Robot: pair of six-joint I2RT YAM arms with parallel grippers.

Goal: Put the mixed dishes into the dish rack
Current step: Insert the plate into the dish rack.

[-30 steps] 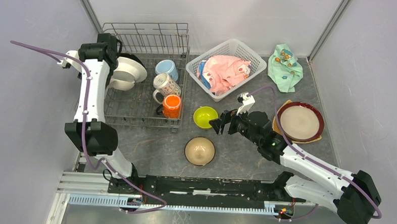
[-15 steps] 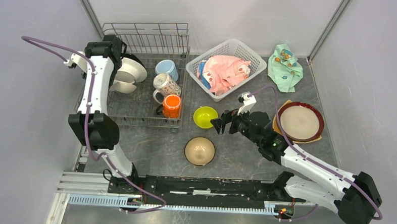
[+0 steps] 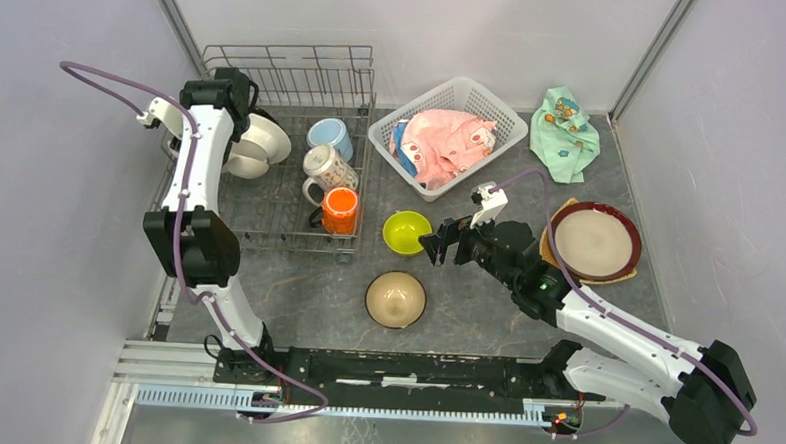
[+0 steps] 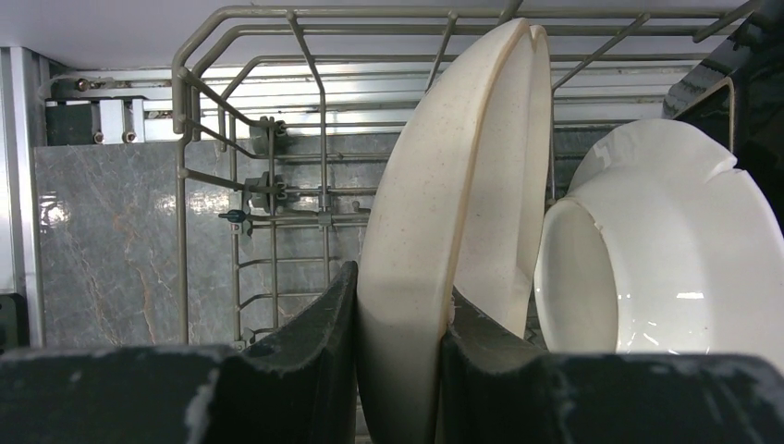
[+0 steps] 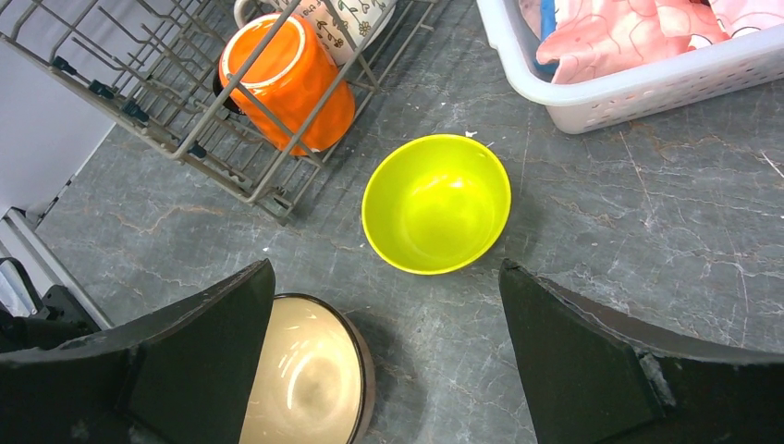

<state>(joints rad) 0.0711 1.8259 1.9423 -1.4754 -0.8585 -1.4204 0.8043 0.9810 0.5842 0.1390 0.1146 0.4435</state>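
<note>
The job looks roughly half done: the dish rack holds the light-blue mug, the patterned mug and the orange mug. A white dish stands on edge at its left end, beside the cream plate that the left gripper grasps upright, not yet released. On the counter wait the lime-green bowl, below the empty, wide-spread right gripper, the tan bowl, and the red-rimmed plate stacked on a square plate; the white lattice basket holds a pink cloth.
</note>
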